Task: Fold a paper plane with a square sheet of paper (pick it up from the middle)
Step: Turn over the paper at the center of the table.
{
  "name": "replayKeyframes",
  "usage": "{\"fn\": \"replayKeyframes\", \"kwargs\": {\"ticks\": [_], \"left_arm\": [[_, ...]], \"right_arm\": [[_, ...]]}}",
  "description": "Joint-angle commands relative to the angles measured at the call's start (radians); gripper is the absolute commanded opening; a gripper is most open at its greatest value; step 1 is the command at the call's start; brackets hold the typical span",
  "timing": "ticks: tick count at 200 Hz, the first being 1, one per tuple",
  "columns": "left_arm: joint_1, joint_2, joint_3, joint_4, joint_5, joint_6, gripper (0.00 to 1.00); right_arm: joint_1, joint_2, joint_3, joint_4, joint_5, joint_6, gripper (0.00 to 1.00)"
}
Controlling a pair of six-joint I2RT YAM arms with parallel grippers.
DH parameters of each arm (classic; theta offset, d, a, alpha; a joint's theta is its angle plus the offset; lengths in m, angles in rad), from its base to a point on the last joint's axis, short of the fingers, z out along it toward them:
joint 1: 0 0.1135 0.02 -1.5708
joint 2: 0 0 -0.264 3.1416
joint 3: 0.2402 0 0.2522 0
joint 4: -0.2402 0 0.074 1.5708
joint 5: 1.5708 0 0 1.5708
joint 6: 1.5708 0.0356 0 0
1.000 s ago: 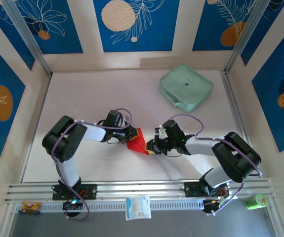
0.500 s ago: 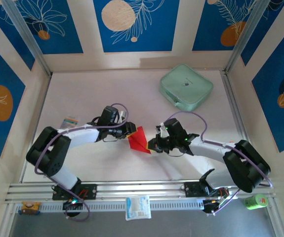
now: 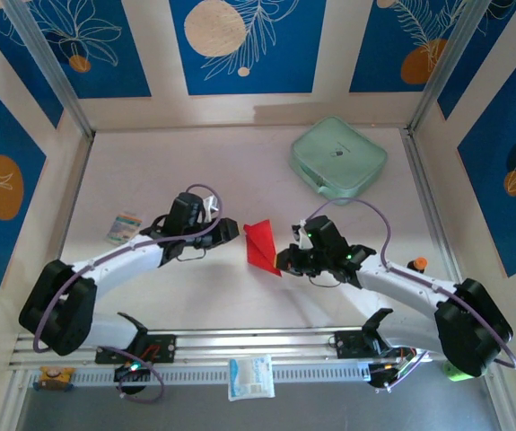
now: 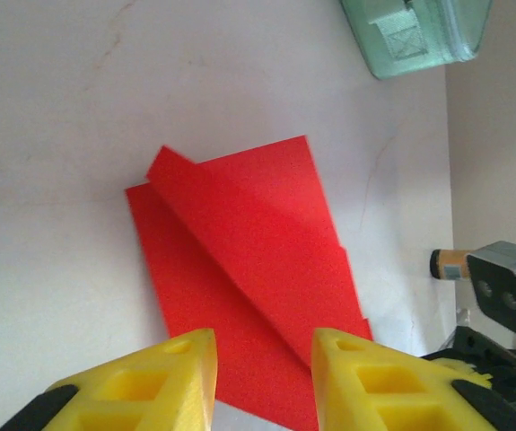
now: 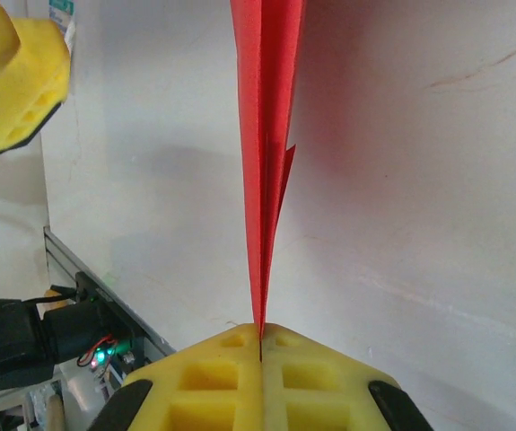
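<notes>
Now we pinch the half-folded plane (image 3: 262, 247) on edge in our right claw (image 5: 259, 346), left claw (image 4: 262, 364) open beside it; next we probably take a wing to crease.

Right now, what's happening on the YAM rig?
The right pincer is shut on one end of the folded red paper, which the right wrist view sees edge-on. The left pincer stands open just beside the paper, holding nothing. The paper already carries diagonal folds, so the plane is partly shaped. The mint-green case sits at the far right of the table, apart from both arms.
</notes>
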Motion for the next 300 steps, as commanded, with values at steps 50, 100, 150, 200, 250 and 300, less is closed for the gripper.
{"fn": "replayKeyframes", "kwargs": {"ticks": [50,100,150,200,250,300], "left_arm": [[0.005,-0.116,-0.066,-0.024,0.006,-0.057,0.35],[0.008,-0.168,-0.087,-0.082,0.002,-0.067,0.36],[0.007,-0.177,-0.082,-0.105,0.013,-0.068,0.36],[0.02,-0.19,-0.083,-0.124,-0.008,-0.039,0.36],[0.039,-0.2,-0.085,-0.129,-0.057,-0.003,0.36],[0.065,-0.261,-0.066,-0.21,-0.124,0.104,0.47]], "right_arm": [[0.043,-0.089,0.078,-0.327,0.221,0.218,0.03],[0.047,-0.188,0.13,-0.523,0.29,0.257,0.03],[0.044,-0.232,0.126,-0.551,0.289,0.264,0.03],[0.044,-0.233,0.155,-0.572,0.318,0.209,0.03],[0.048,-0.182,0.265,-0.638,0.422,0.033,0.03],[0.06,-0.085,0.404,-0.758,0.542,-0.132,0.03]]}}
